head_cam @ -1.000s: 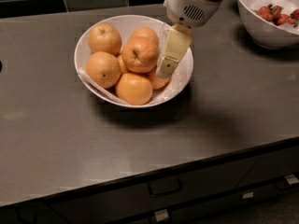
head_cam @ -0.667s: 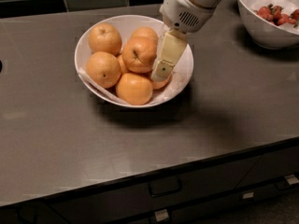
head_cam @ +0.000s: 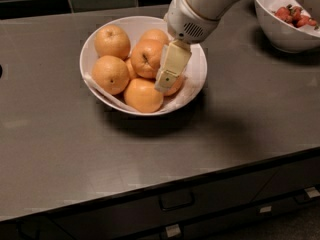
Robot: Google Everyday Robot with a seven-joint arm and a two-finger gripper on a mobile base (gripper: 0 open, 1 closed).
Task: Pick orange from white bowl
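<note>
The white bowl (head_cam: 195, 79) stands on the dark counter, left of the middle, with crinkled white lining and several oranges in it. The orange (head_cam: 146, 58) with a dark creased stem dimple lies on top in the middle of the pile. My gripper (head_cam: 165, 83) comes down from the upper right into the bowl. It lies against the right side of that orange, with its tip over a lower orange (head_cam: 176, 87) near the bowl's right wall. The arm hides part of the bowl's far rim.
Other oranges lie at the back left (head_cam: 112, 41), front left (head_cam: 110, 74) and front (head_cam: 143, 95) of the bowl. A deeper white bowl (head_cam: 280, 31) with red fruit stands at the far right. The counter's front edge (head_cam: 165, 181) runs above drawers.
My gripper has moved left and lower into the bowl, closer against the dimpled orange. The oranges and the bowl have not moved.
</note>
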